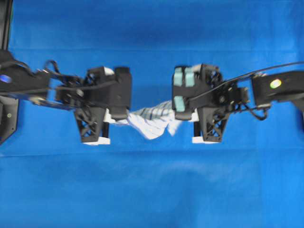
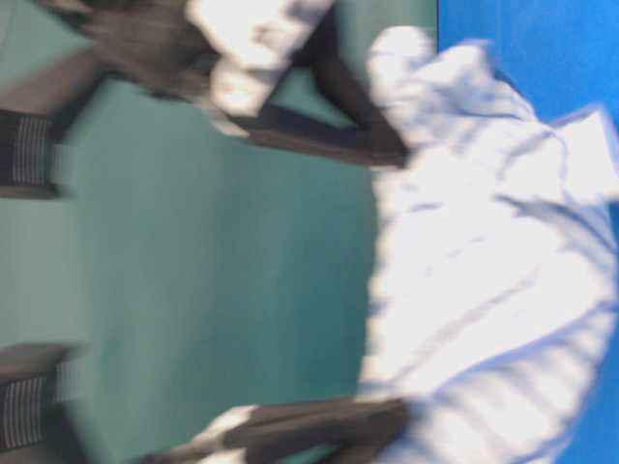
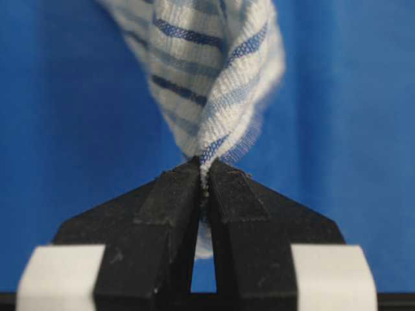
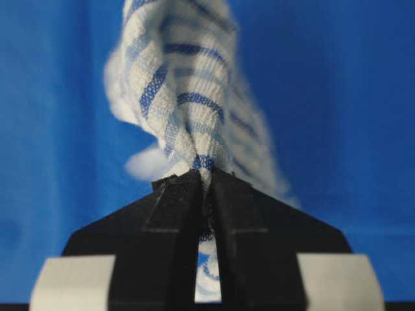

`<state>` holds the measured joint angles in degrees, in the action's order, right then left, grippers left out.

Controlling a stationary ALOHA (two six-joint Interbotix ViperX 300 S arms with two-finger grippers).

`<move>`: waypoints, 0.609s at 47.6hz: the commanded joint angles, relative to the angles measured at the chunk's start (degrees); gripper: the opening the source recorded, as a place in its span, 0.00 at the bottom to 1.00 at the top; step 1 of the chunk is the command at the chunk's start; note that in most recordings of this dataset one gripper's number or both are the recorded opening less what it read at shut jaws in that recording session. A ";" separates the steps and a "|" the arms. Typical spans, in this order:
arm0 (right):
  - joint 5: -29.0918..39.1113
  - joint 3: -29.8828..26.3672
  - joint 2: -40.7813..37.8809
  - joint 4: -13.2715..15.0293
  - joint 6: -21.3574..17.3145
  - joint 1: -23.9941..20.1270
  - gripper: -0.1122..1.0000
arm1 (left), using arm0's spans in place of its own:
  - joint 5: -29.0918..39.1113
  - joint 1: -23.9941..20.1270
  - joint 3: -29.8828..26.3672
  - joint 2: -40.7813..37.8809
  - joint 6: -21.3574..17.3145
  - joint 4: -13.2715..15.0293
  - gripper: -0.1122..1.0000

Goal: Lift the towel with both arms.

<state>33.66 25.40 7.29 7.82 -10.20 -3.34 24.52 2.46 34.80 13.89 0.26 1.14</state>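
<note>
The towel (image 1: 151, 122), white with blue and grey checked stripes, hangs bunched between my two grippers and sags in the middle. My left gripper (image 1: 118, 118) is shut on its left end. In the left wrist view the jaws (image 3: 202, 170) pinch a twisted fold of towel (image 3: 207, 71) at the tips. My right gripper (image 1: 178, 118), with teal tape patches on its arm, is shut on the right end. In the right wrist view the jaws (image 4: 202, 176) pinch the towel (image 4: 181, 84) the same way. The table-level view shows the towel (image 2: 484, 271) spread between two black fingers (image 2: 329, 135).
The plain blue table cover (image 1: 152, 190) lies under both arms and looks blurred, well behind the cloth, in the wrist views. A black arm base (image 1: 7, 118) stands at the left edge. A teal wall (image 2: 193, 242) fills the table-level background.
</note>
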 commanded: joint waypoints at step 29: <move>25.66 -28.92 7.47 1.32 0.79 0.00 0.17 | 17.40 -1.14 -20.04 14.85 0.35 0.09 0.11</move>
<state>58.10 0.44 13.45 8.88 -9.58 -3.34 40.34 1.41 18.81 28.13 0.35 1.14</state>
